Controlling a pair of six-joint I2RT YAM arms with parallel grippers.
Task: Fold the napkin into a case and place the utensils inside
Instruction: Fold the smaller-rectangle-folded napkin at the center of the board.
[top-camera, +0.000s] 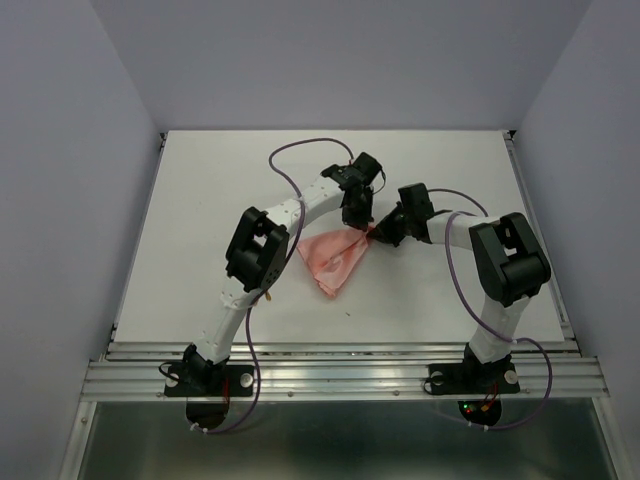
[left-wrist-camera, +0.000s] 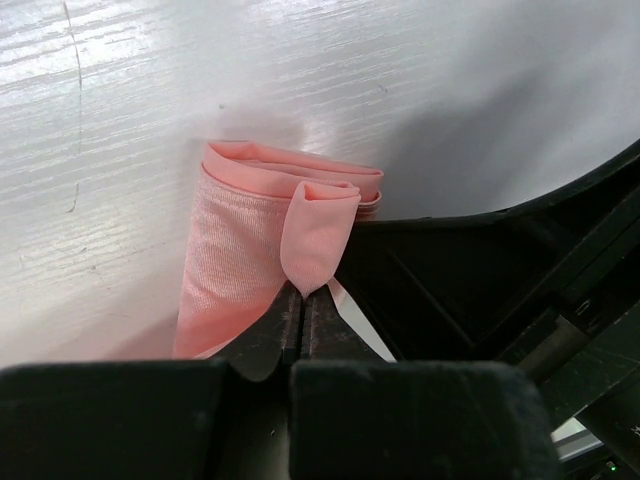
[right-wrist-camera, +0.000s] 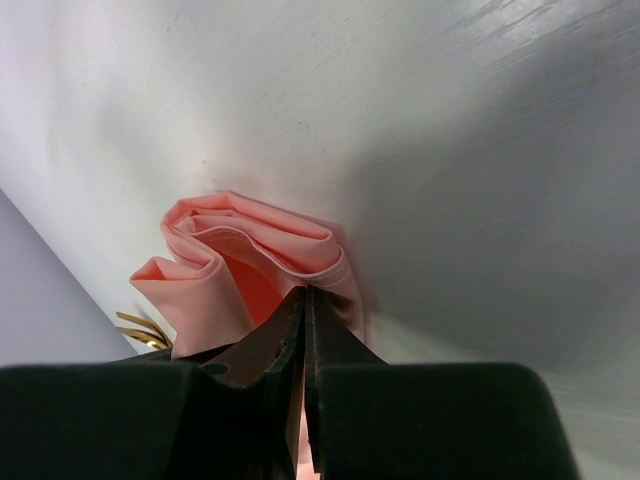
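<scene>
Left tool (left-wrist-camera: 303, 300) and right tool (right-wrist-camera: 305, 297) pinch the napkin (top-camera: 335, 260), utensils (right-wrist-camera: 141, 329) beside it.

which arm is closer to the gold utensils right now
Left. The left arm passes right beside the utensils, which peek out by its elbow. The right arm stands on the other side of the napkin from them.

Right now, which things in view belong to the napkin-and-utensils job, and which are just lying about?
Job:
- napkin, bunched
- left hand and right hand, both pinching the napkin
- utensils, gold, mostly hidden beside the napkin

Lying about:
- no other loose thing shows; only the table under it all
</scene>
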